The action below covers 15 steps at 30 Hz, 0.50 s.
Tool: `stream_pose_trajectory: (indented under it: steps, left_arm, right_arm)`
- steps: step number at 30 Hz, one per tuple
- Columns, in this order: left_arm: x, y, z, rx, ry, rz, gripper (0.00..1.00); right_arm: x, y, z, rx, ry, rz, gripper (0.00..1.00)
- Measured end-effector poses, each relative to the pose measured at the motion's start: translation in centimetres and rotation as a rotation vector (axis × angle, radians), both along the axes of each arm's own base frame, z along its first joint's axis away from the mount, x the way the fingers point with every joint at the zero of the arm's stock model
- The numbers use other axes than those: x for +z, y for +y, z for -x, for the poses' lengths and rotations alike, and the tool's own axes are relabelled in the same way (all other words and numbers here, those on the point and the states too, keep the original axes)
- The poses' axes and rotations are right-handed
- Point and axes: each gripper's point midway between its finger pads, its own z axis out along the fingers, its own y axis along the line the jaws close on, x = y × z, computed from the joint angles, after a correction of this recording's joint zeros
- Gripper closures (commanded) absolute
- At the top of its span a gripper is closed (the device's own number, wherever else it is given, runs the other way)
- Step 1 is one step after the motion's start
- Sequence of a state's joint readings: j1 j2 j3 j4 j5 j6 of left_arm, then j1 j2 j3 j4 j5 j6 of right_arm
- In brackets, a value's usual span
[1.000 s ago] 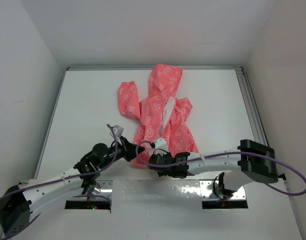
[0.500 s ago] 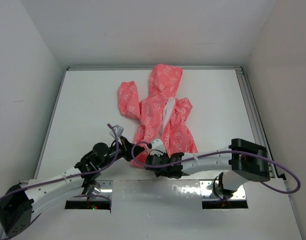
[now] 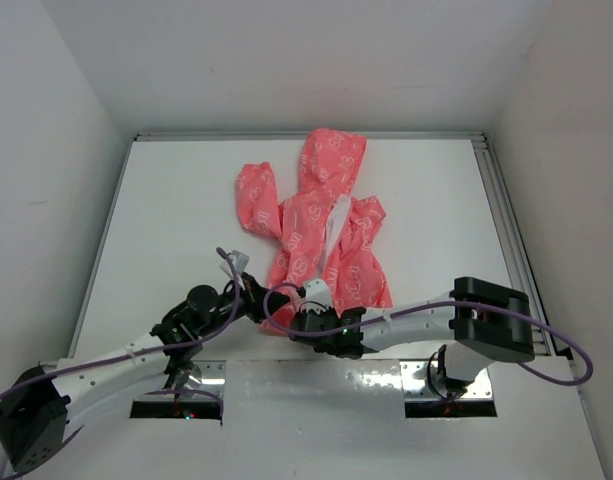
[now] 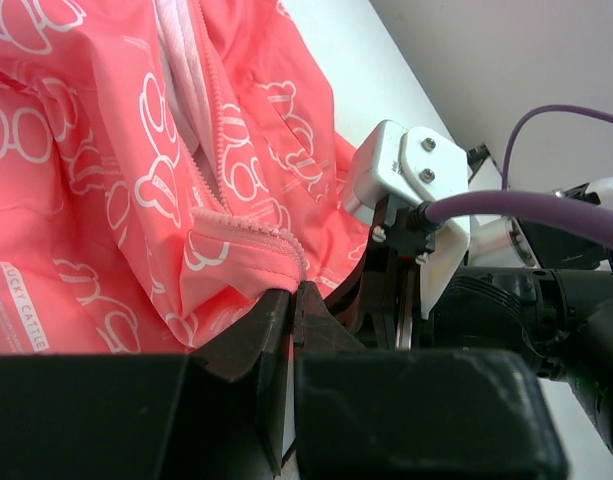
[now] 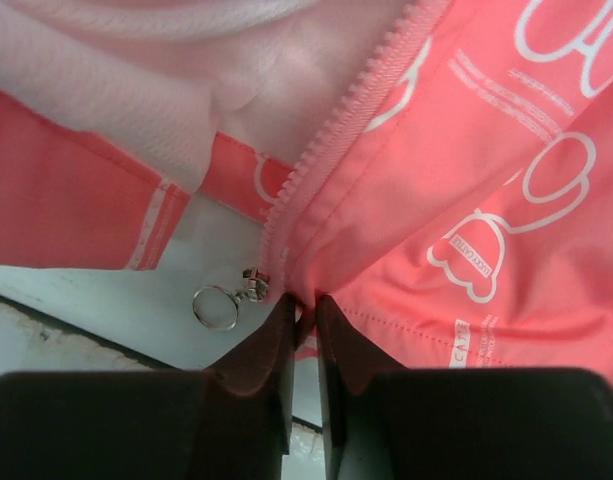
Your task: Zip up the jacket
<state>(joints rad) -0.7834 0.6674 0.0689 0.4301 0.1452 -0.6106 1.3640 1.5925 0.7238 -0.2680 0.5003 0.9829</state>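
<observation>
The coral-pink jacket (image 3: 321, 225) with white print lies in the table's middle, hood at the far side, front open and white lining showing. My left gripper (image 3: 258, 299) is shut on the bottom hem of the jacket's left panel (image 4: 241, 265) by its zipper teeth. My right gripper (image 3: 308, 305) is shut on the hem of the other panel (image 5: 406, 270), right beside the left one. The zipper slider with a metal ring pull (image 5: 223, 304) hangs at the bottom of the teeth, just left of my right fingers (image 5: 269, 340).
The white table (image 3: 176, 220) has a raised rail along its right edge (image 3: 501, 220) and walls on three sides. The right arm (image 4: 416, 210) with its purple cable lies close beside my left gripper. A metal plate (image 3: 316, 385) runs along the near edge.
My right gripper has crept left and a little nearer along the hem, closing on the left gripper; its elbow swung left. The jacket's lower edge shifted slightly.
</observation>
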Motion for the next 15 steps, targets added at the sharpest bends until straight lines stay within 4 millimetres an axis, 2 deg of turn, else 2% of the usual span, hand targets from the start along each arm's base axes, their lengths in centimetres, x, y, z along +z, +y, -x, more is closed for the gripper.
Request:
stream_pose_trajectory:
  steps: [4, 9, 15]
  left_arm:
    - [-0.1, -0.1, 0.1, -0.006, 0.003, -0.002, 1.00]
    - [-0.1, -0.2, 0.2, -0.019, 0.005, 0.001, 1.00]
    - [-0.3, -0.6, 0.6, -0.047, 0.021, 0.003, 1.00]
  right_arm:
    - [-0.4, -0.4, -0.2, -0.025, -0.012, -0.018, 1.00]
    - [0.4, -1.4, -0.2, -0.045, -0.037, -0.118, 1.00]
    - [2.3, -2.3, -0.2, -0.046, -0.090, -0.320, 1.00]
